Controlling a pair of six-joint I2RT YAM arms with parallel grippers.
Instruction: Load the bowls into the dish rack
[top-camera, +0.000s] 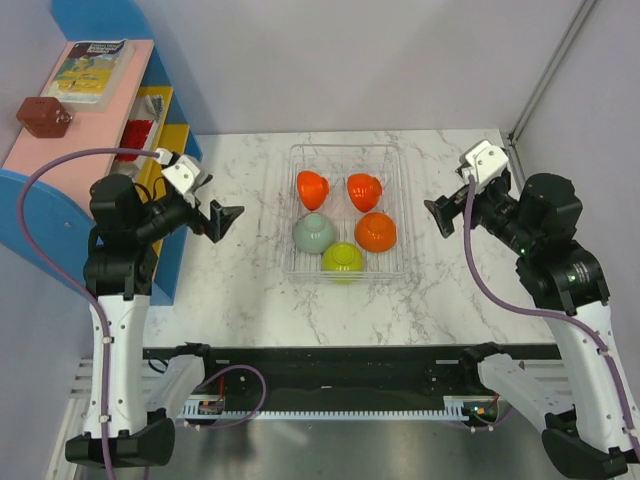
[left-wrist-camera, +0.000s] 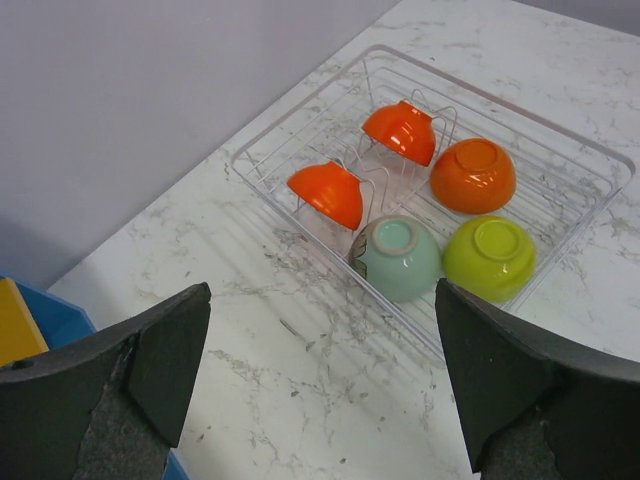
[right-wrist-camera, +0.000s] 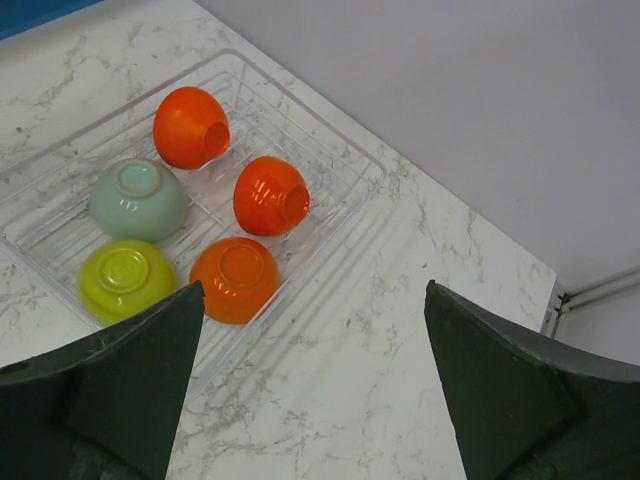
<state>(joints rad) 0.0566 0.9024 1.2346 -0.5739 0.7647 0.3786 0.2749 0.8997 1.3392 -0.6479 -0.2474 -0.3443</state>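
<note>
The clear, thin-ribbed dish rack (top-camera: 345, 149) sits on the marble table (top-camera: 250, 300) between the two tools. It is off to the inner side of the left gripper (top-camera: 225, 220) and likewise of the right gripper (top-camera: 440, 215), and neither touches it. All five bowls are inside it, glossy and of similar size. Two red-orange bowls (top-camera: 312, 188) (top-camera: 364, 187) are tipped on their sides against the wire prongs in the row farthest from the arms. The pale grey-green bowl (top-camera: 313, 233) lies upside down with its foot ring up, on the side nearest the left gripper. An orange bowl (top-camera: 376, 231) lies upside down on the side nearest the right gripper. The lime-yellow bowl (top-camera: 342, 258) is also upside down, between and just in front of those two, by the wall closest to the arm bases. Each wrist view shows its dark fingers (left-wrist-camera: 165, 350) (right-wrist-camera: 500, 380) spread wide with nothing between them, the rack ahead of the tips.
</note>
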